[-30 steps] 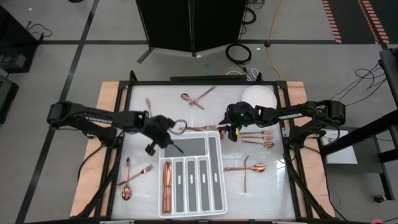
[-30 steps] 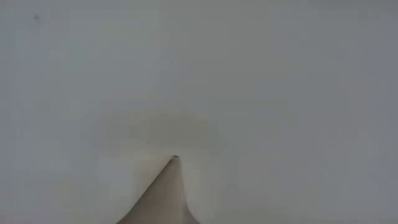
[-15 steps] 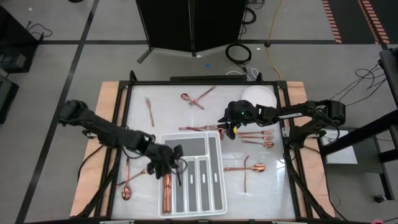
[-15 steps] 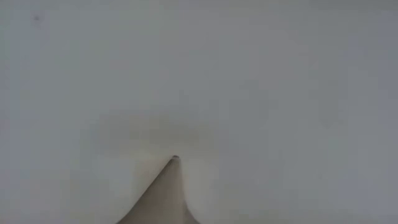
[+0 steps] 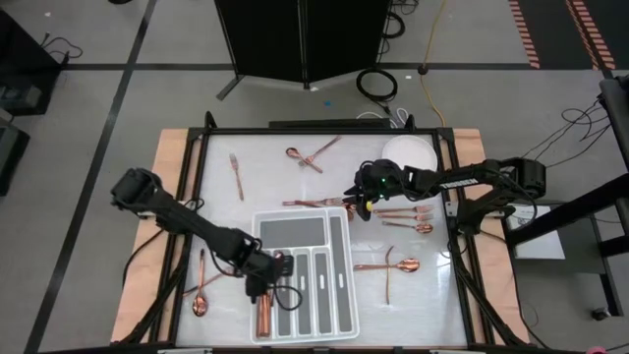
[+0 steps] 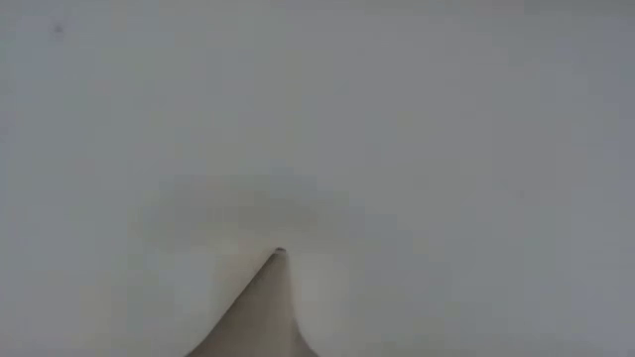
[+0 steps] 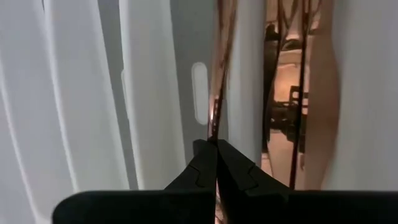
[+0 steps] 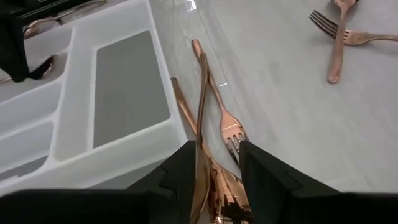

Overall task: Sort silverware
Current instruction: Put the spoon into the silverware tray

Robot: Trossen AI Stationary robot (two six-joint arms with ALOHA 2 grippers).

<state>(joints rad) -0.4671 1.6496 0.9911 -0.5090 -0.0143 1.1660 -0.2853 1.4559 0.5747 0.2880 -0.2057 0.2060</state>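
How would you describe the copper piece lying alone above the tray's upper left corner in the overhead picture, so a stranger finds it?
In the high view, start at the white divided tray. Above its upper left corner lies one copper piece. Unlike the crossed pair to its right, nothing touches it.

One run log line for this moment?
left hand: shut on knife, over tray | right hand: open, above mixed cutlery

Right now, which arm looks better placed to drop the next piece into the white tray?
The left: its gripper hangs over the tray's left slot, fingers pinching a copper piece. The right gripper sits outside it.
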